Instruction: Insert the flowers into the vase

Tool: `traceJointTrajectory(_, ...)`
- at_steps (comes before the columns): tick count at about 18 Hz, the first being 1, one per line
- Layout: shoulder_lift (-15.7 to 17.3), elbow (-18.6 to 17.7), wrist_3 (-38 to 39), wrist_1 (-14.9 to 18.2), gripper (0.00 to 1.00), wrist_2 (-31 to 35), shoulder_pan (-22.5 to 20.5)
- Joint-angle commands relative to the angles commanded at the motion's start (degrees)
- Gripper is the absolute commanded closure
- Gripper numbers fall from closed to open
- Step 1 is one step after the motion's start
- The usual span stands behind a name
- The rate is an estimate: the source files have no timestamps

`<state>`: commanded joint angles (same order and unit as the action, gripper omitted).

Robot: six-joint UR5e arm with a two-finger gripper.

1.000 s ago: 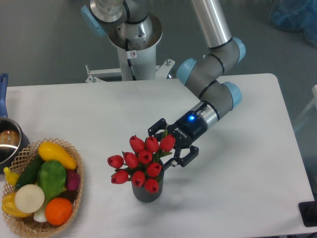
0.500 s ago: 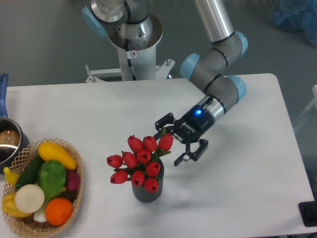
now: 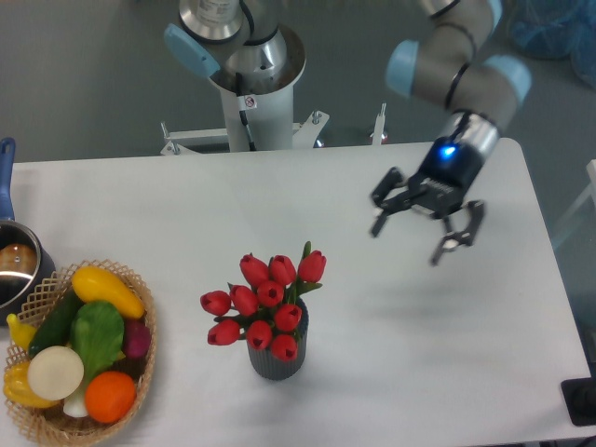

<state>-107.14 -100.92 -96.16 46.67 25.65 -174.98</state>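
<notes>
Since a second ago the pincer (image 3: 419, 226) has let go of the bunch and pulled away — it was spread around the stems just beside the vase mouth, and now it hangs well apart, up toward the right part of the worktop (image 3: 186, 214), nearer the far edge. Its fingers stand wide and empty; nothing is between them.

The flowers (image 3: 264, 307) sit in the vase (image 3: 277, 358), which stands upright near the front edge, roughly midway along it. The red heads fan out over the rim, several leaning toward the left, one green leaf tip rising at the right of the bunch. The stems are hidden inside the vase, so how deep they reach cannot be told.

By these signs the insertion looks done, and the step in hand is the retreat. To do it well, I judge the arm should keep rising and drawing off toward the right, away from the bunch — no sweep back over the tulip heads, since a brush could tip the small vase or drag a stem out. The fingers are best left spread, with nothing to snag. The wicker basket (image 3: 140, 349) of vegetables at the front-left corner and the steel pot (image 3: 14, 265) at the left edge lie well clear of that path.
</notes>
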Motion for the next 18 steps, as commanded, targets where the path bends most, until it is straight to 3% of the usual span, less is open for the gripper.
traceJointTrajectory(3,-0.17,5.89,5.69,0.26,0.00,5.71,-2.46)
traceJointTrajectory(5,-0.26,7.31,6.51,0.35,0.00,12.72,-4.57)
traceJointTrajectory(7,-0.09,7.49,6.33,0.27,0.00,19.59,-6.50)
traceJointTrajectory(9,0.09,6.97,6.07,0.26,0.00,21.46,-8.44)
traceJointTrajectory(11,2.36,6.70,5.72,0.35,0.00,23.12,-10.37)
traceJointTrajectory(18,8.96,4.16,0.89,0.53,0.00,38.68,-16.08)
